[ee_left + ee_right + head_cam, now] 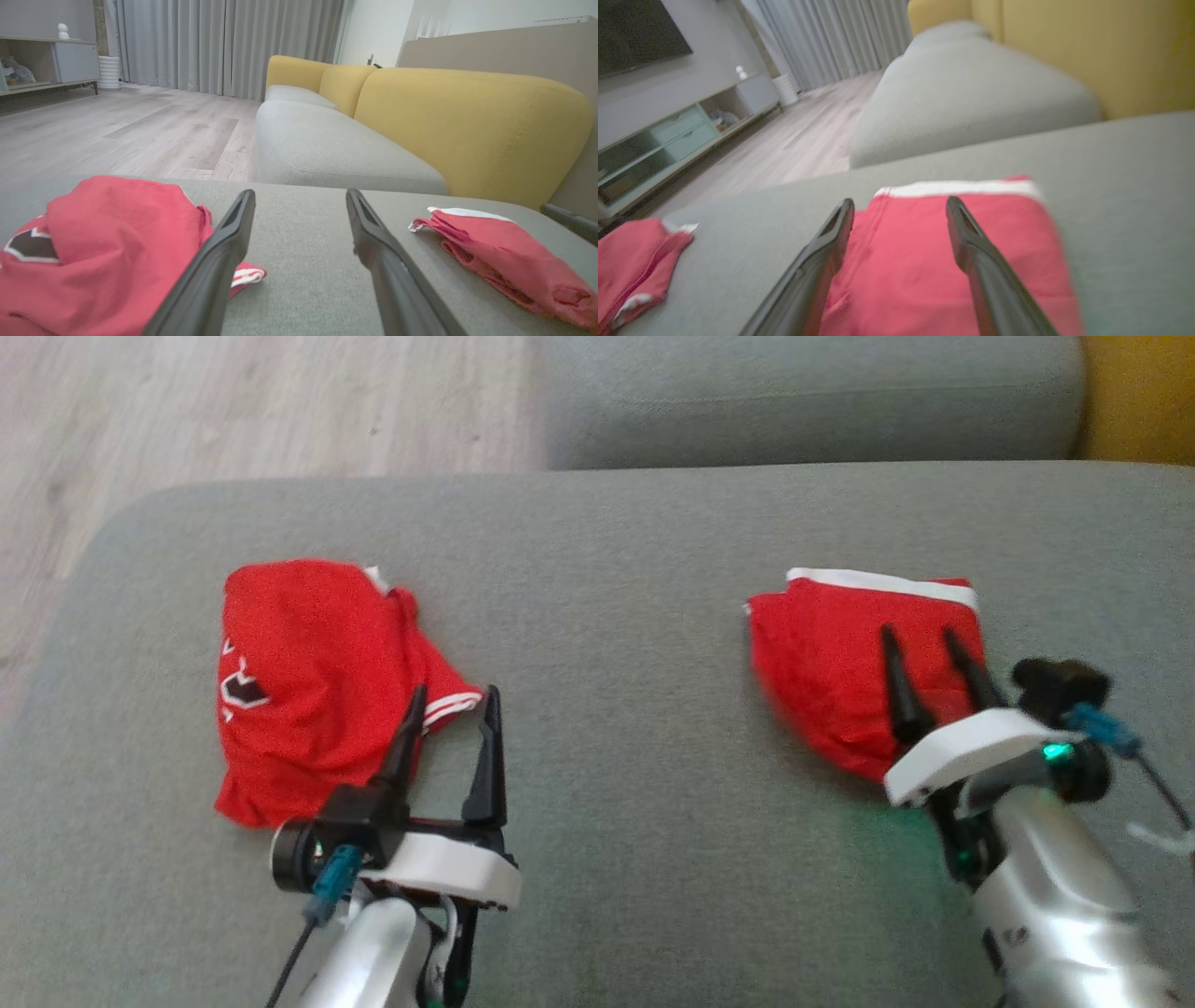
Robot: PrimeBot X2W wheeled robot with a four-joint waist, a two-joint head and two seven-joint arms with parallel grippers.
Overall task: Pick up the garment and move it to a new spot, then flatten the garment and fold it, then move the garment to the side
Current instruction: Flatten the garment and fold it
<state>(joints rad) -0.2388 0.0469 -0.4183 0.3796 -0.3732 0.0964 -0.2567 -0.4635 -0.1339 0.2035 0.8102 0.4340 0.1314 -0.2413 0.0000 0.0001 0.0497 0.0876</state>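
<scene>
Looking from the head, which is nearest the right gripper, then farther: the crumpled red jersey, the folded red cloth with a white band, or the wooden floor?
1. Folded red cloth with a white band, beneath the right gripper.
2. Crumpled red jersey, at the left.
3. Pale wooden floor, upper left corner.

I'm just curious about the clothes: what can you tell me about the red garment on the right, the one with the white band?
The red garment looks like soft, thin fabric, folded into a compact bundle with a white band along its far edge. It lies on the grey cushion. The open right gripper is over it; contact is unclear.
</scene>
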